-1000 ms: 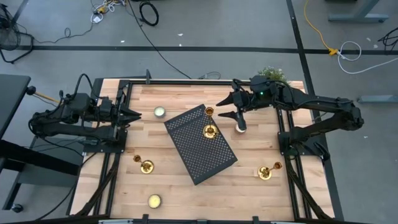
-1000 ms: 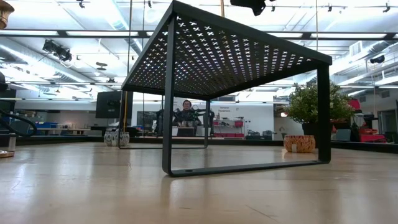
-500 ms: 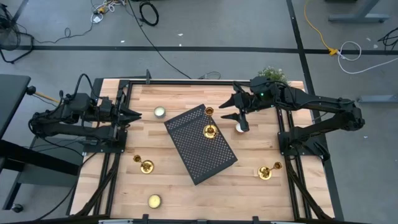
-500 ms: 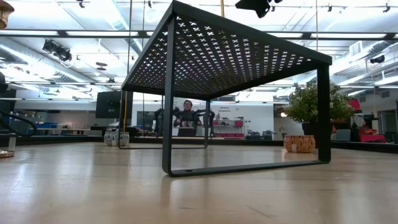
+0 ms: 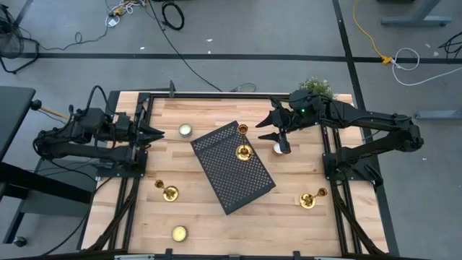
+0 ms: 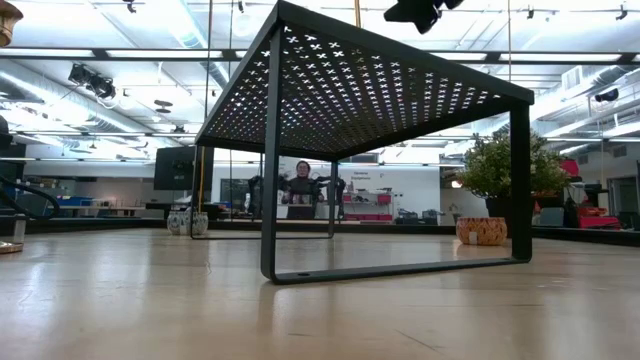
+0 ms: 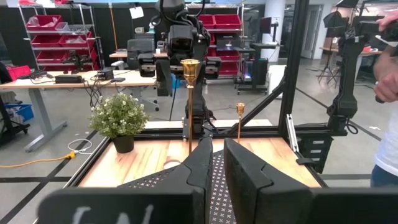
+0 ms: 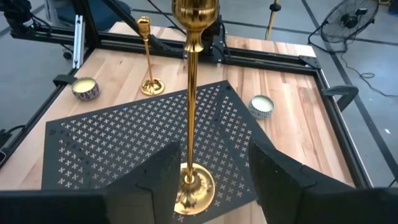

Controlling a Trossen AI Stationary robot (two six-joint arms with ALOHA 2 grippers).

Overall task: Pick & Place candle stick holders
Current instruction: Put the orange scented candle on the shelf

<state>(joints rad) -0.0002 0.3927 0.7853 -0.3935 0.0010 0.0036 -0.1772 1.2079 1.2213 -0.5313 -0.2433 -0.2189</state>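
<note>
I counted three holders. One stood upright on the perforated black stand, toward its far corner, so I took that one as placed. The other two stood on the bare table: one on my left side near the front, well apart from the stand, and one on my right side near the front. By my reckoning, the job was about a third done, two picks left, assuming the stand was the target.

The right gripper sat just beyond the stand's far right edge, close to the placed holder. In its wrist view, the fingers were spread wide either side of the holder's stem, with clear gaps both sides, touching nothing. The holder's base rested on the stand between them. I judged it released, not gripped.

The left gripper waited at the left edge of the table. In its wrist view the two fingers had only a narrow gap between them, nearly closed, with nothing held.

Three tealights lay about: one near the left gripper, one at the front, one under the right gripper. A potted plant stood at the far right corner.
</note>
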